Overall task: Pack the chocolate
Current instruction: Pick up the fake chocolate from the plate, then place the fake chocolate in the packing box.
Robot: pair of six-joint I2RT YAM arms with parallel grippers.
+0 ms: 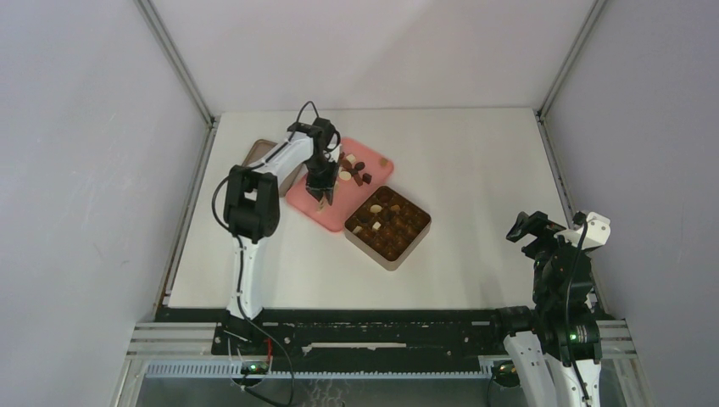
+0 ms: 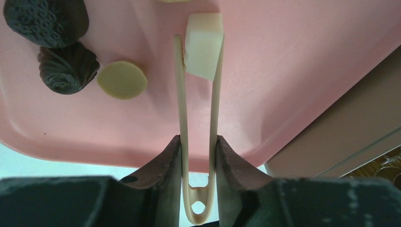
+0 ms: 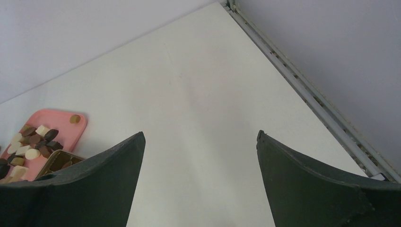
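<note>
Left claw: clamped on the tongs, above the pink tray.
Chocolate: cream-white piece pinched at the tong tips; the rest loose on the tray.
Right claw: spread open, well off the tray.
Tip: I'd hold the squeeze even and lift straight before carrying to the tin beside the tray.

The tray lies left of centre toward the table's far edge, chocolate on it (tin just beside, nearer right).

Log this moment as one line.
left claw: shut on tongs | tongs: pinching white chocolate over pink tray | right claw: open, empty | tin: partly filled
</note>
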